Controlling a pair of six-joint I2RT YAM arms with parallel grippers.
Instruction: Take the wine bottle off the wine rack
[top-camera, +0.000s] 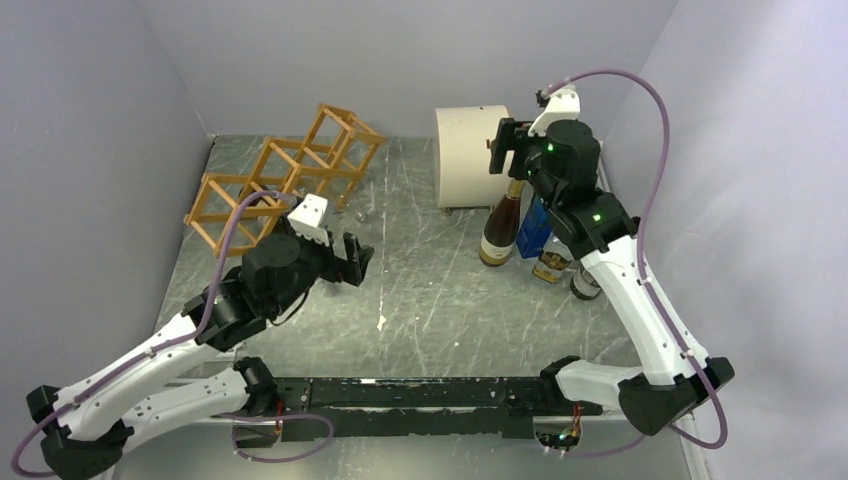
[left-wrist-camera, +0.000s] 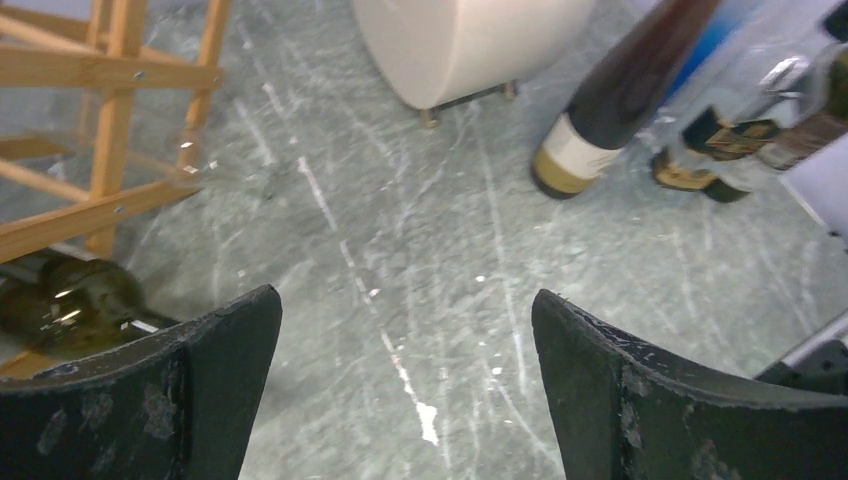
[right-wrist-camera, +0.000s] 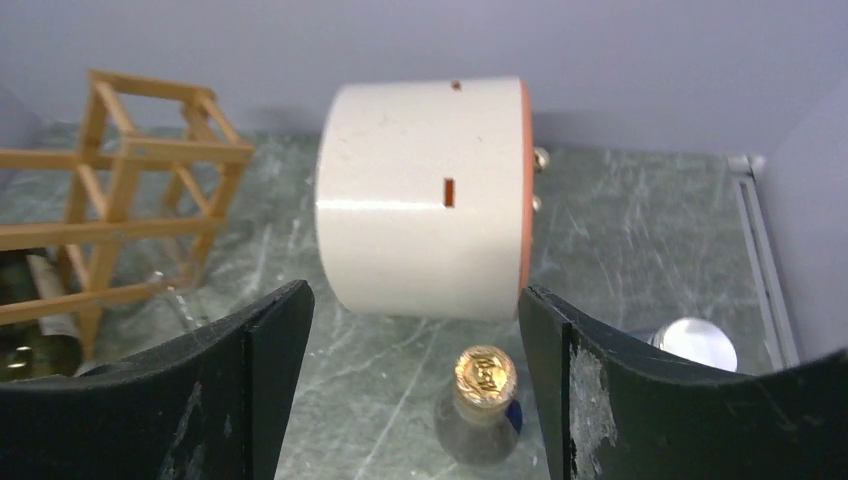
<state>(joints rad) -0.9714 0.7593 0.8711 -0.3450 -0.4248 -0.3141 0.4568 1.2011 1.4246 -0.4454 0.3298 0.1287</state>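
The wine rack is an orange-brown stick frame at the back left; it also shows in the left wrist view and the right wrist view. A green wine bottle lies in its lowest cell, and its end shows in the right wrist view. My left gripper is open and empty over bare table to the right of the rack, as its wrist view shows. My right gripper is open, high above a gold-capped standing bottle, which lies below and between its fingers.
A cream cylindrical drum lies on its side at the back middle. A dark bottle with a cream label stands in front of it, with several more bottles and a blue carton by the right wall. A silver cap shows beside my right finger.
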